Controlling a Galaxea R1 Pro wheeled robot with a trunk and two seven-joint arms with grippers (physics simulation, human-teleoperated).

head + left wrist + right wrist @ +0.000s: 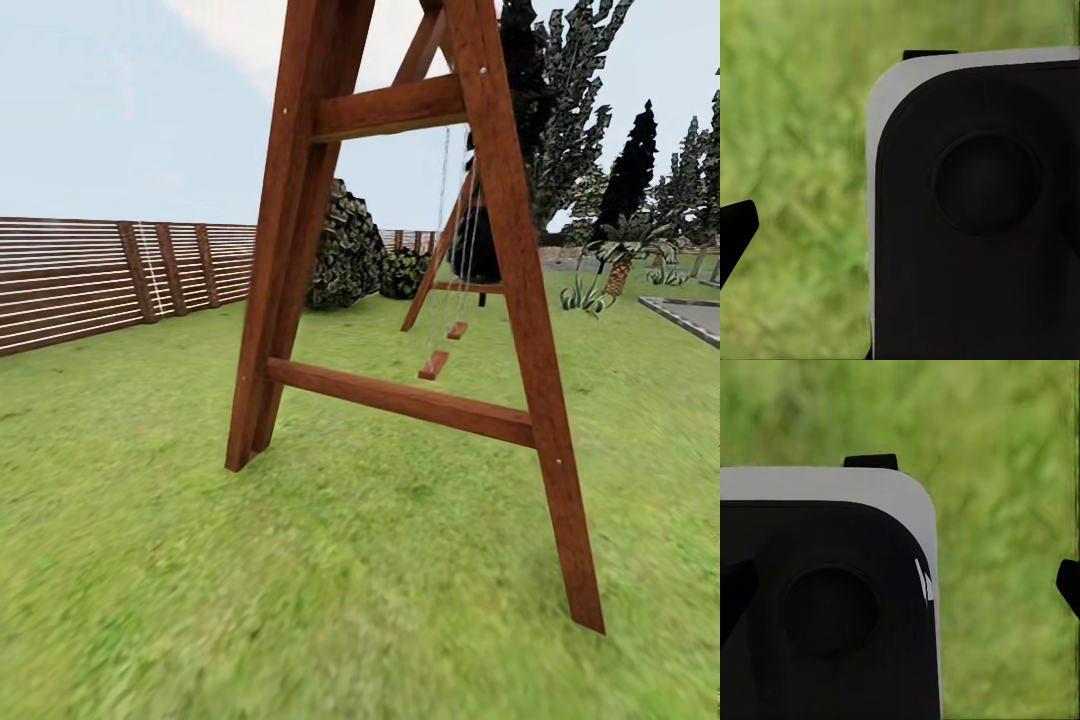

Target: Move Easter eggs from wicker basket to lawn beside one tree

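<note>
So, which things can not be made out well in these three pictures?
- Swing frame, head view: its top is cut off by the upper edge.
- Tree, head view: its trunk is hidden behind the frame's leg.
- Small palm, head view: far off, too small for detail.
- Lawn, both wrist views: blurred, partly covered by the robot's dark base.
- Gripper states: cannot tell from the dark tips at the picture edges.
</note>
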